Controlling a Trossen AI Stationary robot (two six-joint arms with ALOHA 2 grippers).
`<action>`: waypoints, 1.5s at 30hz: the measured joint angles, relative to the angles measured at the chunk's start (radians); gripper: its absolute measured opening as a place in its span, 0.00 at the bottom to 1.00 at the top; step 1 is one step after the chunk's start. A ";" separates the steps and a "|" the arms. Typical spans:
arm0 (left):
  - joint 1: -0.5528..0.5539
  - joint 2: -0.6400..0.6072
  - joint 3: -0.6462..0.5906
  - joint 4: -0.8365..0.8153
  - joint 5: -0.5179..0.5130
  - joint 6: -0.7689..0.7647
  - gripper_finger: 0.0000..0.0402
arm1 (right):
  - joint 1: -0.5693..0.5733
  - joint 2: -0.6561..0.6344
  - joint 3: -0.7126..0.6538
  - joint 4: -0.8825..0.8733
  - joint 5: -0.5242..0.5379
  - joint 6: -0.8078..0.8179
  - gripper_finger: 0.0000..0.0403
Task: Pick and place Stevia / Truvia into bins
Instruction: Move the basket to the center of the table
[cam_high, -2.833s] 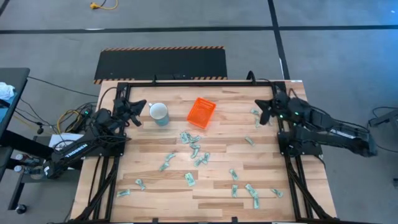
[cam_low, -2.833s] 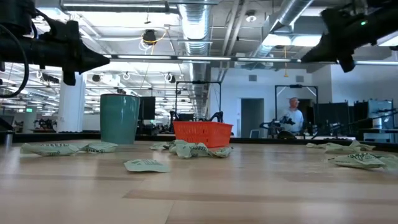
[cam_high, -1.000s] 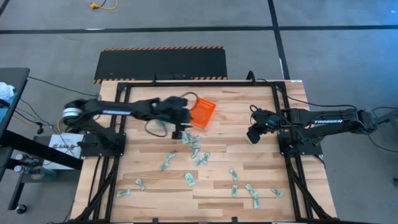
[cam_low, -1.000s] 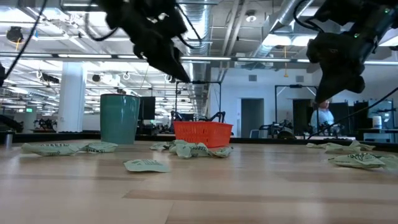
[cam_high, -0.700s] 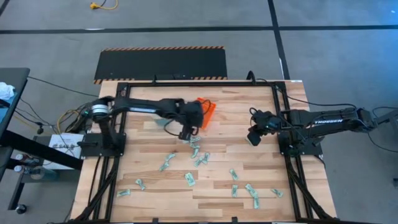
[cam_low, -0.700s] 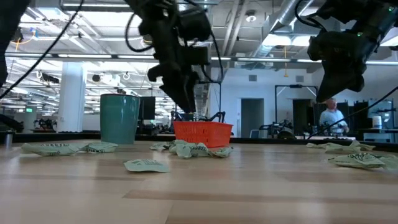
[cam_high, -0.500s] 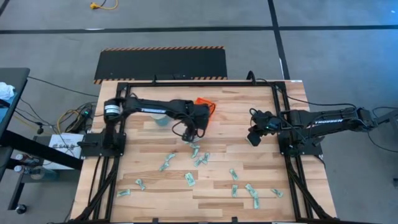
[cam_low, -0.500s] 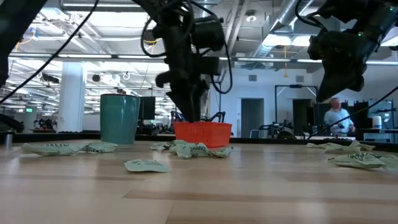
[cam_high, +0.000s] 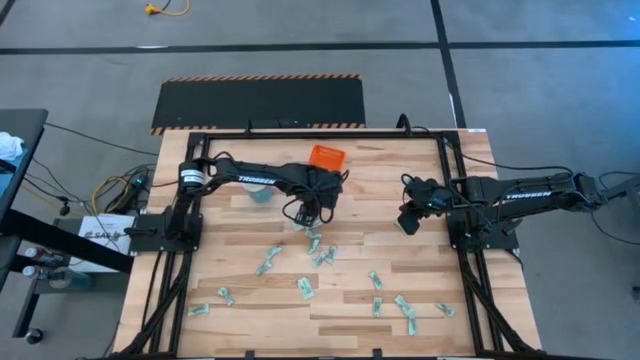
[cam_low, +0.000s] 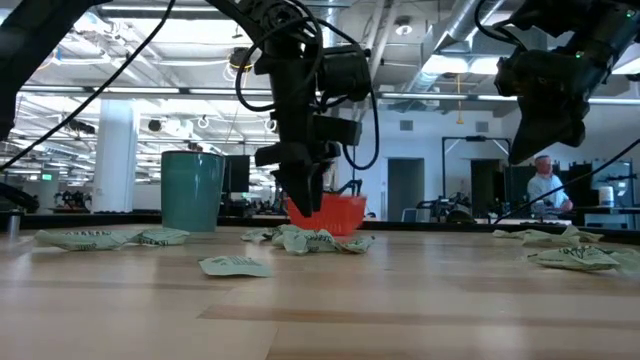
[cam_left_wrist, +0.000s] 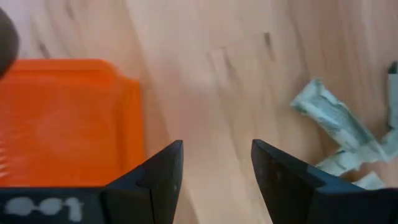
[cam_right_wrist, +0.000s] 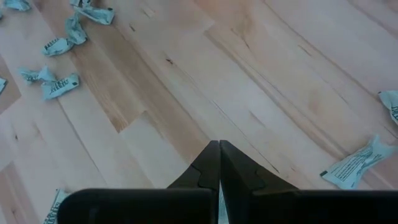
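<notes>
Shoved toward the table's far edge, the orange bin (cam_high: 325, 157) lies just beyond the left end effector (cam_high: 314, 212), fingers apart.

My overhead camera looked straight down; my low one faced level across the table (cam_high: 420, 280), both sharing the orange bin (cam_high: 326, 157).
</notes>
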 joint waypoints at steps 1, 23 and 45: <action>0.000 0.000 0.000 -0.001 -0.016 0.000 0.46 | 0.000 0.000 0.000 0.000 0.001 0.000 0.00; 0.004 -0.003 0.000 0.139 -0.230 0.116 0.46 | 0.000 0.000 0.000 0.000 0.002 0.000 0.00; 0.079 0.003 -0.055 0.229 -0.097 0.107 0.39 | 0.000 0.000 0.000 0.000 0.002 -0.001 0.00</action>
